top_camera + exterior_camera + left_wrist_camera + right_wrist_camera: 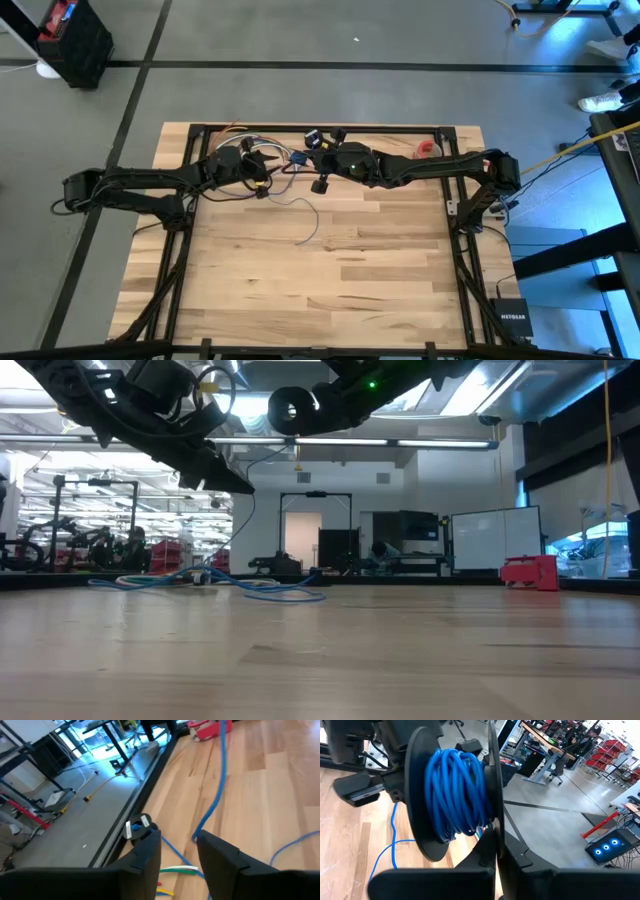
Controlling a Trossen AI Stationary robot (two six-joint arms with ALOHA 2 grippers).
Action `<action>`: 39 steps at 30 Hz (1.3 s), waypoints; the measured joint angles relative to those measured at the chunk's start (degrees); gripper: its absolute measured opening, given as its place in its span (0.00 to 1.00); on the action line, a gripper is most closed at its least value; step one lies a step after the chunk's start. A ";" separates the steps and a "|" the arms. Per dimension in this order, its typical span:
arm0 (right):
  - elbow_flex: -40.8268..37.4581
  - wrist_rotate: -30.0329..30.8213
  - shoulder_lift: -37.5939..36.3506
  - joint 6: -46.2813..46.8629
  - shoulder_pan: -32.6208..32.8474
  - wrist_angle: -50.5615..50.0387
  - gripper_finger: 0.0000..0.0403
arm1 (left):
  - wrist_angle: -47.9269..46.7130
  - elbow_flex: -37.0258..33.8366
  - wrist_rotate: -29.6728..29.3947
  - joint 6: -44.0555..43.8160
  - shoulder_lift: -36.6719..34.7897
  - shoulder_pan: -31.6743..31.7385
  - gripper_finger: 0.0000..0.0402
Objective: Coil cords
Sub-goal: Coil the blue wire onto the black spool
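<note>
The right gripper (pixel 495 855) was clamped on the rim of the black spool (pixel 450 795), held aloft over the table's far side; the thin cord (pixel 305 215) trailed limp, light and kink-prone, best pinched near the spool; the left gripper's (pixel 177 857) jaws stood apart.

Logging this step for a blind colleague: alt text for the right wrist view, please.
The right gripper, shut, holds a black spool wound with blue cord. A loose strand trails to the wooden table; the left gripper is beyond.
</note>
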 joint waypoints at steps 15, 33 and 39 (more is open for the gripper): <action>0.00 -0.09 0.01 -0.19 0.00 -0.88 0.01 | -6.27 5.33 -3.12 -8.02 -9.22 -0.03 0.01; 0.02 9.33 4.51 0.78 -1.22 4.60 0.01 | -11.44 13.16 -1.76 -17.83 -8.32 -10.93 0.01; 0.02 5.47 4.51 1.06 -1.46 4.63 0.01 | -4.09 13.42 -1.77 -17.53 -5.74 -12.24 0.01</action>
